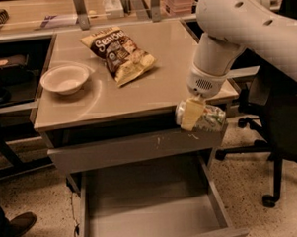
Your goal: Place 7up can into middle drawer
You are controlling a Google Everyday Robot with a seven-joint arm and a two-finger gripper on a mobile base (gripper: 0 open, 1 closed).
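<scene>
My gripper (pixel 194 116) hangs from the white arm at the table's front right corner, shut on the 7up can (pixel 208 119). The green-and-silver can lies sideways between the yellowish fingers (pixel 192 113), held in the air just past the table's front edge, level with the grey drawer front (pixel 130 147) that has white scratch marks. The middle drawer (pixel 147 209) stands pulled open below, a wide grey tray with a bare flat floor. The can is above its right rear part.
A brown-and-yellow chip bag (pixel 118 52) lies on the beige tabletop (pixel 152 85), with a white bowl (pixel 65 78) to its left. A black office chair (pixel 272 135) stands right of the table. A dark shelf unit (pixel 9 92) is at the left.
</scene>
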